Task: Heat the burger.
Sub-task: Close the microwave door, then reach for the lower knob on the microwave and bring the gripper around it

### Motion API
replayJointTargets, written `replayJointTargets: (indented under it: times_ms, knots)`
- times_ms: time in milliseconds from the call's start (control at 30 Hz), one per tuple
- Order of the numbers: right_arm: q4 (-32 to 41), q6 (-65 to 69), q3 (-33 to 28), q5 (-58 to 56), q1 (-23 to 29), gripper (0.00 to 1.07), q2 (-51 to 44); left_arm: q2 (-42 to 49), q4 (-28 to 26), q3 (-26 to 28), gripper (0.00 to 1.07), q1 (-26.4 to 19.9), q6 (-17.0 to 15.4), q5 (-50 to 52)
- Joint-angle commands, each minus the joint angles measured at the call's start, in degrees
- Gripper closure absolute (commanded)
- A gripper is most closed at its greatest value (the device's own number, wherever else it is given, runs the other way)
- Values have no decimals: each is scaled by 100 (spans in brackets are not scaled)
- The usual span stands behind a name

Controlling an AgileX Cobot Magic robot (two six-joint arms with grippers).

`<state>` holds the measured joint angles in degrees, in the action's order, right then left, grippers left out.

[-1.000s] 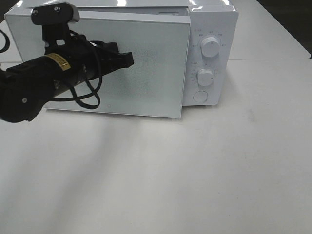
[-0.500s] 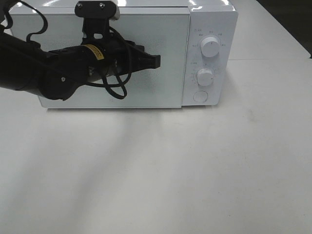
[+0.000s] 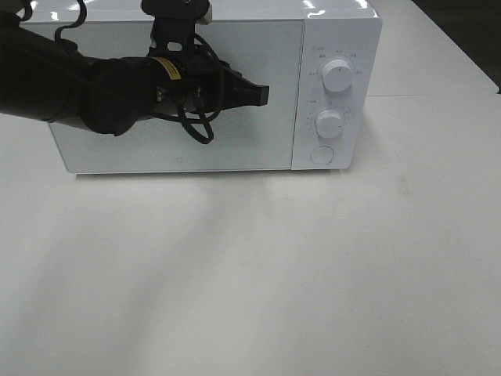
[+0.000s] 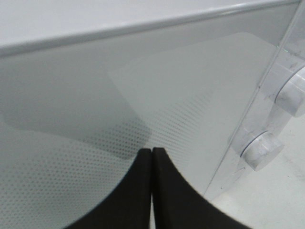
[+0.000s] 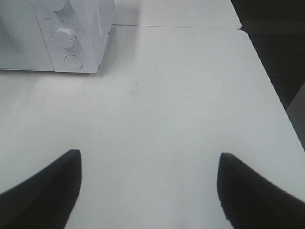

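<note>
Left gripper [image 3: 264, 95] [image 4: 152, 150]: your fingers are pressed together, nothing between them. The tips sit right at the microwave's door [image 3: 258, 137] [image 4: 190, 109], on its dotted frosted panel. You can't tell whether they touch it.

Just behind the tips, on the wrist, there's a yellow label [image 3: 163, 68] with print too small to read. A black cable [image 3: 197, 129] loops below it.

Beyond the tips, past the door's edge, is the control panel. The upper dial is above the lower dial. The round button [image 3: 322, 155] sits under both. There are tick marks and small print around the dials, none legible. No brand mark is readable on the microwave [image 3: 344, 23].

The door is flush with the body, so it's closed. The burger isn't visible in any view, so you can't place it.

Right gripper [image 5: 148, 157]: your jaws are wide apart and empty, hanging over the bare white table [image 5: 181, 95] [image 3: 313, 274]. The microwave's control end is far ahead of it, off to one side, well apart.
</note>
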<state>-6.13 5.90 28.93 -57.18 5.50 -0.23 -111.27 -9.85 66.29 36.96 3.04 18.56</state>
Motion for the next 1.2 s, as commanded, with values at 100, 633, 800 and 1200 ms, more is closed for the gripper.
replayJointTargets:
  times_ms: [100, 633, 800, 1200]
  knots:
    - [-29, -74, -11, 6, 0, 31, -149, 309, 160, -29, 106, 115, 258, -716]
    - [-29, -74, -11, 6, 0, 31, -149, 1341, 178, -149, 5, 178, 235, -4910]
    - [-29, -74, -11, 6, 0, 31, -149, 1725, 292, -149, 6, 178, 235, -5816]
    - [-29, -74, -11, 6, 0, 31, -149, 2269, 676, -149, 6, -367, -304, -7059]
